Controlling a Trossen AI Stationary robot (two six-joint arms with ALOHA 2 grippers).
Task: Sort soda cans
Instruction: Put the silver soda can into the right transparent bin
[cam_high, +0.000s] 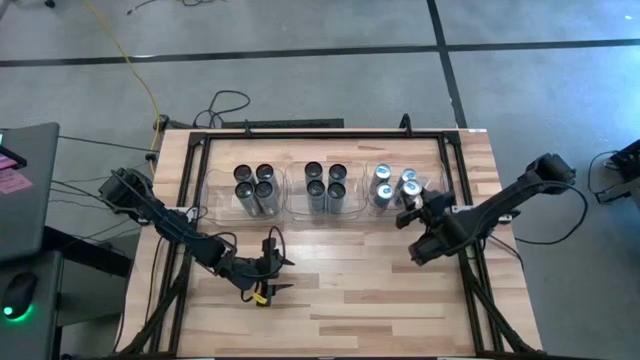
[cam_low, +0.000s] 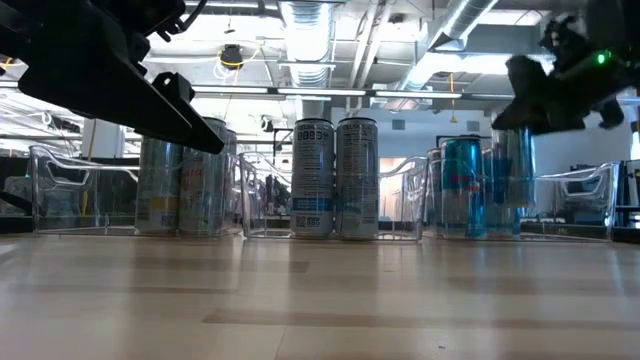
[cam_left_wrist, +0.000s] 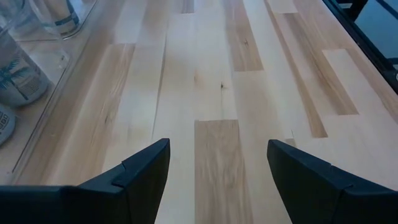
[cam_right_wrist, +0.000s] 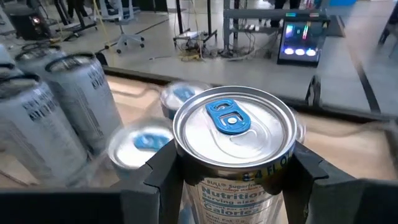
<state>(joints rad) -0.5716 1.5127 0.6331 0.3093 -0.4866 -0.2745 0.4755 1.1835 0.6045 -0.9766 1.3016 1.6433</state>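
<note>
Three clear bins stand in a row at the table's far side. The left bin (cam_high: 222, 195) and the middle bin (cam_high: 298, 195) each hold several upright dark-topped soda cans (cam_high: 325, 187). The right bin (cam_high: 372, 200) holds upright blue-tabbed cans (cam_high: 385, 182). My right gripper (cam_right_wrist: 233, 163) is over the right bin's near end, shut on one blue-tabbed soda can (cam_right_wrist: 233, 124). My left gripper (cam_left_wrist: 217, 155) hangs open over bare wood, nearer the front than the left bin (cam_high: 278, 275), with nothing between its fingers. My right gripper pinches the can's side wall (cam_right_wrist: 186, 180) just under the top rim, one finger (cam_right_wrist: 163, 168) on each opposite side. The fingers come nearly level from the table's near right. The can stands upright, its top higher than the neighbouring cans' tops (cam_right_wrist: 146, 144); its base is hidden.
Black frame rails (cam_high: 185, 200) run along the table's left, right and far edges. The wooden top (cam_high: 350, 290) in front of the bins is bare. Beyond the table the low view shows a workshop room with shelving and ceiling ducts.
</note>
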